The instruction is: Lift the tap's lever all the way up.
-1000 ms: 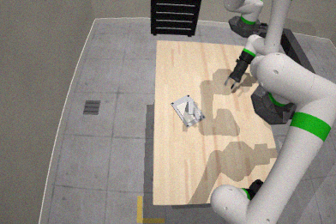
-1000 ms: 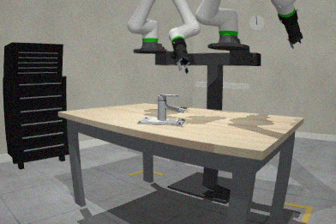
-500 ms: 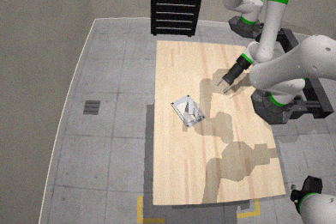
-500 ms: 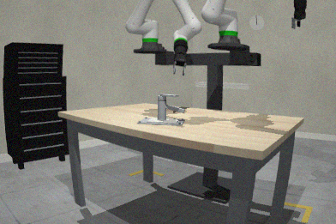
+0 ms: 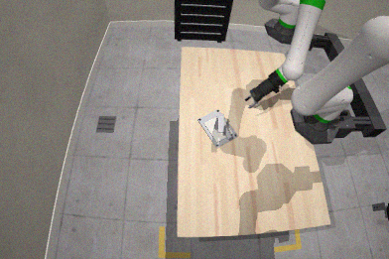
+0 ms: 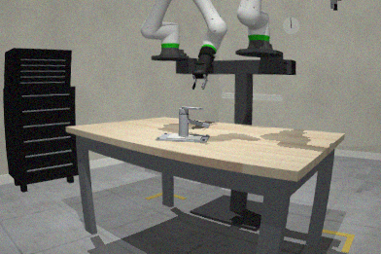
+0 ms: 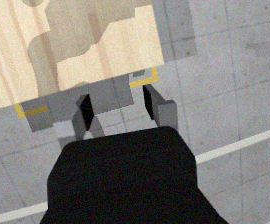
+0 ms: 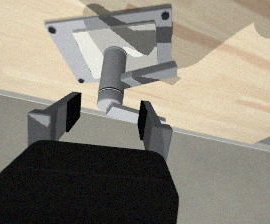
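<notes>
Tap (image 5: pixel 221 125) (image 6: pixel 183 124) (image 8: pixel 112 75) is standing upright on its rectangular base plate (image 5: pixel 204 122) (image 6: pixel 167 138) (image 8: pixel 63 40), which is lying on the wooden surface (image 5: pixel 208 191) (image 6: pixel 121 133) (image 7: pixel 16 65) (image 8: pixel 226 75). In the top view, the right tool (image 5: pixel 249 103) (image 6: pixel 199 87) (image 8: pixel 110 108) is reaching in over the surface near the tap, its fingers spread. A black drawer cabinet (image 5: pixel 205 7) (image 6: pixel 41 128) is standing beyond the surface's far edge.

In the exterior view, the lever (image 6: pixel 191 108) (image 8: pixel 128 114) is sitting on top of the tap's body, lying about level and pointing the same general way as the spout (image 6: pixel 198 124) (image 8: pixel 153 73) below it. The right tool is hanging above the tap, apart from it, with its fingers pointing down. The left tool (image 6: pixel 334 7) (image 7: pixel 117 100) is hanging high at the picture's upper right, well apart from the tap.

In the left wrist view, the left tool's fingers are standing wide open, with the surface's edge and a yellow floor marking (image 7: pixel 145 82) showing beyond them.

In the right wrist view, the right tool's fingers are standing wide apart. The lever is showing across the space between them and is seemingly lying beyond the fingertips, though depth is hard to judge from this angle.
</notes>
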Tool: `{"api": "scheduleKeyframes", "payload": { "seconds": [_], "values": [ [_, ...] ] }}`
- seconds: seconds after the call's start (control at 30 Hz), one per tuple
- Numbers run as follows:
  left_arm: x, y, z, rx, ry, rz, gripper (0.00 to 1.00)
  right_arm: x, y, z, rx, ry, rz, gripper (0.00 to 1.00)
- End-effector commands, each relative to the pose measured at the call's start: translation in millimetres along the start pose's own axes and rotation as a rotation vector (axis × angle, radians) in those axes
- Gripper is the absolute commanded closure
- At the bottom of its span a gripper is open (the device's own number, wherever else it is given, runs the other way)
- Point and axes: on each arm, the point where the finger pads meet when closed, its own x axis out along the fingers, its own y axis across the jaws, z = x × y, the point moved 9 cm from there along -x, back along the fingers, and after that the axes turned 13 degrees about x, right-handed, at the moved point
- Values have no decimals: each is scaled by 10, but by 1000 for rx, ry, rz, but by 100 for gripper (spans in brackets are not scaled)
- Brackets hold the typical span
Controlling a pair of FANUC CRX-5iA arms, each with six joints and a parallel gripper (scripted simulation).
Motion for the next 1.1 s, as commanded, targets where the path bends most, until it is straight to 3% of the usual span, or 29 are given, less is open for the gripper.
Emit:
{"api": "scheduleKeyframes", "payload": {
  "seconds": [0.0, 0.2, 0.27, 0.3, 0.77, 0.83, 0.87, 1.07],
  "values": [
    [-309, 169, -189, -62, -82, -60, 0, 145, 90, 63, 165, 13, -94, 0],
    [-412, 215, -254, -83, -109, -74, 0, 342, 204, 142, 395, 28, -199, 0],
    [-412, 215, -254, -83, -109, -74, 0, 342, 204, 142, 395, 28, -199, 0],
    [-413, 215, -255, -83, -110, -74, 0, 440, 269, 189, 508, 37, -251, 0],
    [-414, 215, -255, -83, -110, -75, 0, 919, 640, 539, 1042, 99, -488, 0],
    [-414, 215, -255, -83, -110, -75, 0, 919, 640, 539, 1042, 99, -488, 0],
    [-414, 215, -255, -83, -110, -75, 0, 1021, 727, 647, 1153, 118, -535, 0],
    [-414, 215, -255, -83, -110, -75, 0, 1234, 904, 919, 1379, 163, -630, 0]
  ]
}}
